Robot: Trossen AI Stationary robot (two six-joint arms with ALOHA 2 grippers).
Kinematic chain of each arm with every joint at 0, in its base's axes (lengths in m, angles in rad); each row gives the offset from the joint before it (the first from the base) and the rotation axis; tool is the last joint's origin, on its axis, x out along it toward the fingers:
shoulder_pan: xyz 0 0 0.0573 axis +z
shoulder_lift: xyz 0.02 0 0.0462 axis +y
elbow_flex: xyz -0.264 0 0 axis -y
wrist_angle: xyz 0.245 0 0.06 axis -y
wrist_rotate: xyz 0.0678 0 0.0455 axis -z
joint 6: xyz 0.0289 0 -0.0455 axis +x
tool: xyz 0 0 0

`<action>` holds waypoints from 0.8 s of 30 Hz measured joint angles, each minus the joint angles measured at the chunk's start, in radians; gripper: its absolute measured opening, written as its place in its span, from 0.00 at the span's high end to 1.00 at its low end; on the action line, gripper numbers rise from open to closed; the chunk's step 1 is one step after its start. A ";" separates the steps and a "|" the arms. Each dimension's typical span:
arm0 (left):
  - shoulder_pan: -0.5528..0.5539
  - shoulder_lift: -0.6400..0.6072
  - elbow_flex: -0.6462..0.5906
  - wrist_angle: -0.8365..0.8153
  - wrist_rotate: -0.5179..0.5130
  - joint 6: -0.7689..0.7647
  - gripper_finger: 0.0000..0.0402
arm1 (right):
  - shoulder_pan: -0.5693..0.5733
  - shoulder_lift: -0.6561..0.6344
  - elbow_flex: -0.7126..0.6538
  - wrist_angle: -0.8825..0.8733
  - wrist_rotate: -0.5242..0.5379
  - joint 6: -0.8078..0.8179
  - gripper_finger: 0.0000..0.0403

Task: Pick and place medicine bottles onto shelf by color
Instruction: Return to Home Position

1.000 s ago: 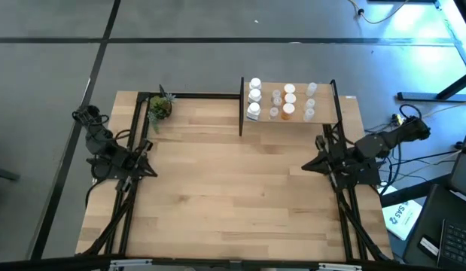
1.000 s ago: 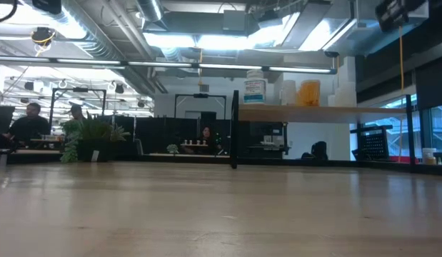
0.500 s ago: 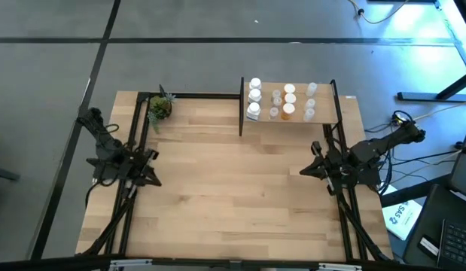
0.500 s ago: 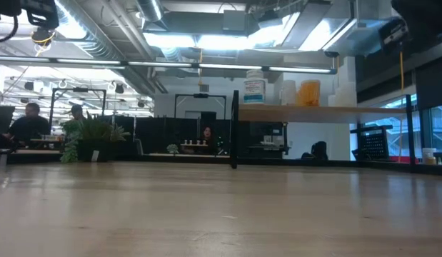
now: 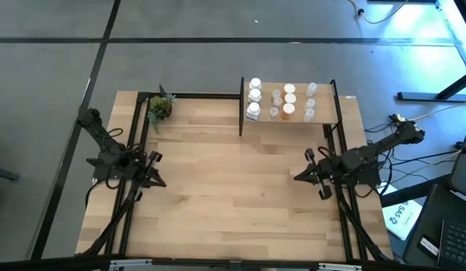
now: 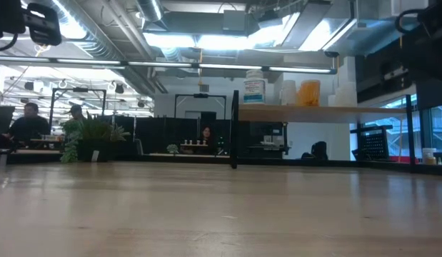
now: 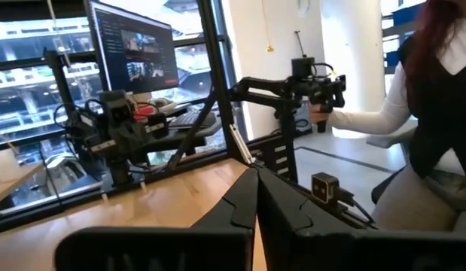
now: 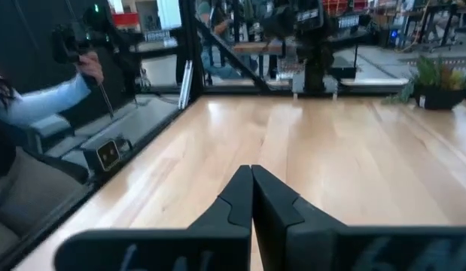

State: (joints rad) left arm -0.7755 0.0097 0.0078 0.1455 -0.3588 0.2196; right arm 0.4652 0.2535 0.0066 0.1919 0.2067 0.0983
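Left end effector (image 5: 155, 179): well above the left side of the counter (image 5: 225, 188), near the edge. Its two fingers (image 7: 240, 207) are pressed tight together and carry nothing.
Plant (image 5: 159, 108): a small green one in the far left corner of the counter.
Shelf (image 5: 324, 110): a small light wood board at the far side of the counter, right of the middle, held up between black posts.
White medicine bottles (image 5: 254, 96): three in a row at the left end of the shelf.
Clear medicine bottles (image 5: 275, 97): three, just right of the white ones.
Orange medicine bottles (image 5: 289, 110): three with white caps, in the next row along.
Last row (image 5: 310, 102): three pale bottles near the right end of the shelf; clear or white, I cannot tell.
Right end effector (image 5: 300, 176): well above the right side of the counter, in front of the shelf and well apart from it. Its fingers (image 8: 266, 199) are squeezed tight together too, with nothing in them.
Person (image 7: 436, 113): sits beside the counter with a hand on a black handle.
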 joint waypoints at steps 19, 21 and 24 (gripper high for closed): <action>0.019 0.002 0.000 -0.002 0.001 -0.033 0.96 | 0.000 0.008 0.000 -0.073 -0.025 0.000 0.96; 0.019 0.002 0.000 -0.002 0.001 -0.033 0.96 | 0.000 0.008 0.000 -0.073 -0.025 0.001 0.96; 0.019 0.002 0.000 -0.002 0.001 -0.033 0.98 | 0.000 0.008 0.000 -0.073 -0.025 0.000 0.96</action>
State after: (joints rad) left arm -0.7567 0.0120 0.0078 0.1435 -0.3580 0.1871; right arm 0.4652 0.2615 0.0067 0.1185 0.1818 0.0986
